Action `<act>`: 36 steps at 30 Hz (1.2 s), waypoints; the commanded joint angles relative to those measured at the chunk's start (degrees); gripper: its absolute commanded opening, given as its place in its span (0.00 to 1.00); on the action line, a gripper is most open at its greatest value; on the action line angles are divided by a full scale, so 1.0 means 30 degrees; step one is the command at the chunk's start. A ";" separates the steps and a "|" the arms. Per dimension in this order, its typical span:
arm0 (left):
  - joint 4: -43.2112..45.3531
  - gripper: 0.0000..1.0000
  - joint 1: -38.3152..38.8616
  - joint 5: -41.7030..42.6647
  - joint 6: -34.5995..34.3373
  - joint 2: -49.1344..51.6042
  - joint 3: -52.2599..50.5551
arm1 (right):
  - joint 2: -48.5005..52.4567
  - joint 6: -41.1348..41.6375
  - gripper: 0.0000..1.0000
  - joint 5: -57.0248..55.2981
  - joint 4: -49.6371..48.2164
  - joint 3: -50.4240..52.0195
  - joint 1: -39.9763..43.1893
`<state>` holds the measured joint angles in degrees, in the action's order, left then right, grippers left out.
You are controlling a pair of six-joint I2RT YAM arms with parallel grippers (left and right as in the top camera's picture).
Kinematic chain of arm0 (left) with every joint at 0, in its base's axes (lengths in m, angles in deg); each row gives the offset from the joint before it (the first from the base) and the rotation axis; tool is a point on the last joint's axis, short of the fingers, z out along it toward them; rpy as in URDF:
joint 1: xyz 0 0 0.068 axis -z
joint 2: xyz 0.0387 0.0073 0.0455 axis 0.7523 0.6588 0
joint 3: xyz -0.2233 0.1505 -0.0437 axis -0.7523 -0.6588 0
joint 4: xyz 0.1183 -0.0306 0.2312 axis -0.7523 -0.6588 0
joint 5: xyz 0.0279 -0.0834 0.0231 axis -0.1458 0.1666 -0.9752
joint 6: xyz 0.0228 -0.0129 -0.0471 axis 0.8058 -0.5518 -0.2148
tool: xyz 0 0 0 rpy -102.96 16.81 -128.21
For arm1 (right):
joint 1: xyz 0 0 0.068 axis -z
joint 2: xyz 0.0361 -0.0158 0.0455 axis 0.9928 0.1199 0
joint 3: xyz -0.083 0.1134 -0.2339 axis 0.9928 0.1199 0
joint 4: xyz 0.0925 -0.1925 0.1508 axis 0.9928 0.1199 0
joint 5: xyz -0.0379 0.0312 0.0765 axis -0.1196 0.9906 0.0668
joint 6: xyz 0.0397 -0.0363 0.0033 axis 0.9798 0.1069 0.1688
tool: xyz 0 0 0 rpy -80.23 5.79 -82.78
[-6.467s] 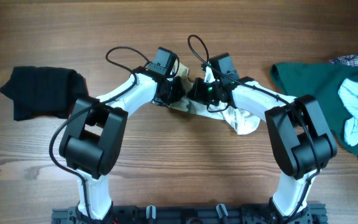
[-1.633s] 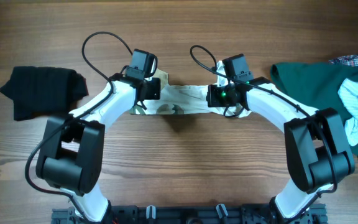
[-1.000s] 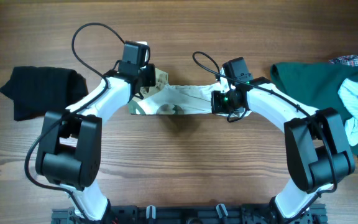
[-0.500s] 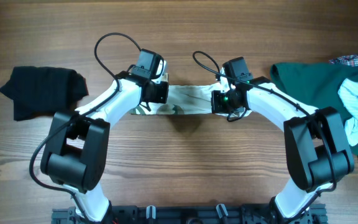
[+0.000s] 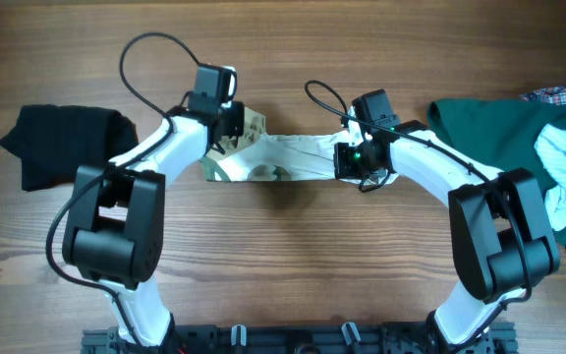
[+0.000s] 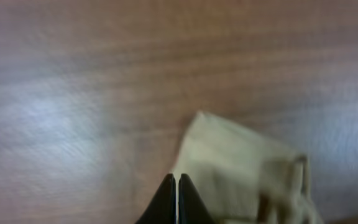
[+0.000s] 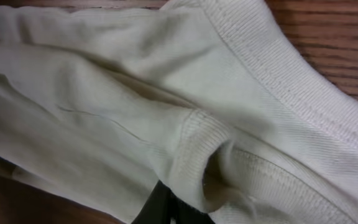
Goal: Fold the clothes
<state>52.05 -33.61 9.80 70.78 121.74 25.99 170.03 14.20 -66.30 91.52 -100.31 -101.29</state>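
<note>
Cream-white garment (image 5: 283,162) with tan and olive patches sits mid-table, stretched as a band between the two arms. Left gripper (image 5: 232,126) is closed but empty, just above the garment's left end, which lies on the wooden table (image 5: 283,265). Right gripper (image 5: 350,159) is clamped on the ribbed edge at the right end. Judgement: the cloth is being flattened ahead of a fold. Black garment (image 5: 67,143) lies far left and dark green garment (image 5: 489,128) far right, both well apart from it.

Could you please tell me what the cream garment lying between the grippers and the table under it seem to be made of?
Cream garment: soft knit fabric, probably cotton jersey, matte. It wrinkles freely and has a ribbed, stitched band along one edge.
Table: wood or wood-look laminate, smooth with a slight sheen. Grain lines run across it.
</note>
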 commanded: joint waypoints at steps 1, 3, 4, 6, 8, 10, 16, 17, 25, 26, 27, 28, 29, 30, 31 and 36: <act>-0.1486 0.04 0.0029 0.0342 0.0299 -0.0044 0.2004 | 0.1472 -0.0335 0.04 -0.0809 0.0131 0.0488 0.0015; -0.2980 0.04 0.0306 0.1443 0.0299 -0.0248 0.2572 | 0.1472 -0.0335 0.04 -0.0809 0.0117 0.0488 0.0015; -0.3592 0.04 0.0474 0.1931 0.0291 -0.0401 0.2586 | 0.1472 -0.0328 0.04 -0.0809 0.0095 0.0488 0.0015; -0.5486 0.04 0.0918 0.2353 0.0277 -0.0474 0.2579 | 0.1472 -0.0335 0.04 -0.0809 0.0124 0.0488 0.0015; -0.7162 0.04 0.1231 0.2382 0.0066 -0.0306 0.2572 | 0.1472 -0.0335 0.04 -0.0809 0.0138 0.0488 0.0015; -0.8087 0.04 0.1545 0.2572 0.0073 0.0066 0.2433 | 0.1472 -0.0328 0.05 -0.0809 0.0102 0.0488 0.0015; -0.7009 0.04 0.2310 0.2929 0.0095 0.0423 0.1173 | 0.1472 -0.0335 0.04 -0.0867 0.0124 0.0488 0.0015; -0.6623 0.04 0.2317 0.2718 0.0087 0.0503 0.0933 | 0.1472 -0.0335 0.04 -0.0867 0.0124 0.0488 0.0015; -0.3920 0.04 0.1705 0.0517 0.0080 0.0954 0.0095 | 0.1472 -0.0342 0.04 -0.0882 0.0240 0.0488 0.0015; -0.3665 0.04 0.1625 0.0510 0.0087 0.0954 0.0095 | 0.1472 -0.0342 0.04 -0.0889 0.0240 0.0488 0.0015; -0.3424 0.04 0.1566 0.0517 0.0087 0.0954 0.0095 | 0.1472 -0.0342 0.05 -0.0889 0.0233 0.0488 0.0015; -0.3322 0.04 0.1537 0.0510 0.0087 0.0954 0.0095 | 0.1472 -0.0335 0.04 -0.0896 0.0226 0.0488 0.0015; -0.3308 0.04 0.1501 0.0510 0.0087 0.0954 0.0095 | 0.1472 -0.0335 0.04 -0.1020 0.0233 0.0488 0.0015; -0.3300 0.04 0.1443 0.0415 0.0087 0.0954 0.0095 | 0.1472 -0.0335 0.04 -0.1180 0.0262 0.0488 0.0015; -0.3249 0.04 0.1428 0.0087 0.0080 0.0962 0.0095 | 0.1472 -0.0342 0.04 -0.1319 0.0328 0.0488 0.0015; -0.1865 0.04 0.1173 -0.1137 0.0095 0.0954 0.0109 | 0.1472 -0.0386 0.04 -0.1384 0.0386 0.0488 0.0007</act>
<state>44.09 -28.72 10.71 70.93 123.25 26.91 170.05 14.20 -66.35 91.80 -100.41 -101.29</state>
